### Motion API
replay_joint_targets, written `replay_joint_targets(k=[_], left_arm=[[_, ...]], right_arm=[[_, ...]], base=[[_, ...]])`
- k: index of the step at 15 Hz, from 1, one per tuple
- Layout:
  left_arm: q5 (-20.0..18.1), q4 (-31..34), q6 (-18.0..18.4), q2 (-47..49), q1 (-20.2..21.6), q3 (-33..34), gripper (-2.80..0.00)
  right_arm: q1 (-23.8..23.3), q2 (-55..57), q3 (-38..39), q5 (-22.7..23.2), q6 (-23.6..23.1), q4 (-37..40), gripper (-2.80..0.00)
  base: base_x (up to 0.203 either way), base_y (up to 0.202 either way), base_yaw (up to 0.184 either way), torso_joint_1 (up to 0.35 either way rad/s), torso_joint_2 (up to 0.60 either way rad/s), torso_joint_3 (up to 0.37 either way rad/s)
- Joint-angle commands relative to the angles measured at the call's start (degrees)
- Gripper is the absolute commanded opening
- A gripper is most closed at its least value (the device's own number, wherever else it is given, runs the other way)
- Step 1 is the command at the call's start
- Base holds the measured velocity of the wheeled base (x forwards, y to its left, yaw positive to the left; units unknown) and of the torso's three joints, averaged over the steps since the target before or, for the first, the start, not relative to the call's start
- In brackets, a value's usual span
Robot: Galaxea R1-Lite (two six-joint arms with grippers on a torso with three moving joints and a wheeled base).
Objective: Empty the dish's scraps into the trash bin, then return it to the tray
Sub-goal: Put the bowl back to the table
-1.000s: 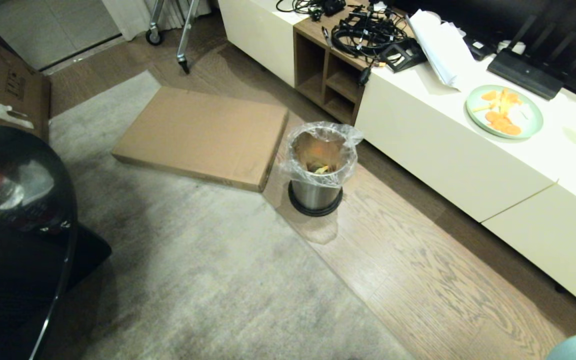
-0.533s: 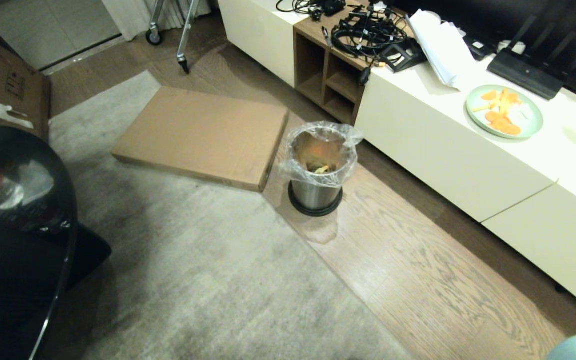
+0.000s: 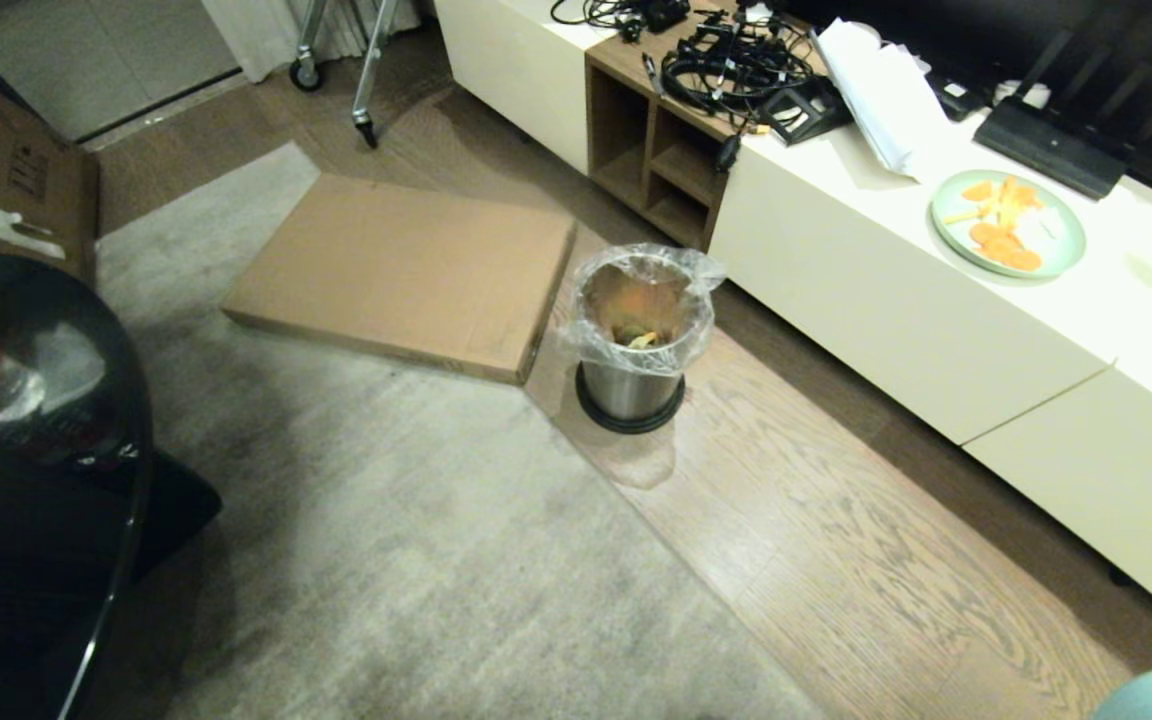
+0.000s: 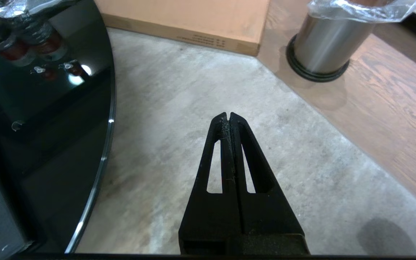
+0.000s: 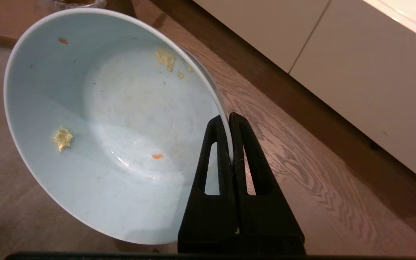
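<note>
The right gripper [image 5: 229,119] pinches the rim of the small round pale-blue bowl [image 5: 114,122], held over the wooden floor [image 3: 836,560] beside the long white cabinet [image 3: 896,310]; a few scraps [image 5: 62,138] cling inside. The left gripper [image 4: 228,116], jaws pressed together, hangs over the grey rug [image 3: 386,540]. The shiny steel bin with clear liner [image 3: 636,335] stands at the rug's edge, beside a flat cardboard box [image 3: 401,270].
</note>
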Motion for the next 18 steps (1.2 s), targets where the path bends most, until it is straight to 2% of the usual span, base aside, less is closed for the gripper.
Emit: replay_joint_targets(k=[1,4,18], left_arm=[[0.0,0.0,0.0,0.0,0.0,0.0,-2.8],[0.0,0.0,0.0,0.0,0.0,0.0,-2.8],[-0.1,0.0,0.0,0.0,0.0,0.0,-2.8]], right_arm=[[0.0,0.1,0.0,0.0,0.5,0.0,-2.8],[0.0,0.1,0.0,-0.2,2.0,-0.1,-2.8],[0.0,0.1,0.0,-0.2,2.4,-0.1,-2.8]], base=[[0.002,-0.003,0.068,0.007,0.0,0.002],[0.004,-0.008,0.149,0.001,0.0,0.002],[0.0,-0.01,0.168,0.001,0.0,0.003]])
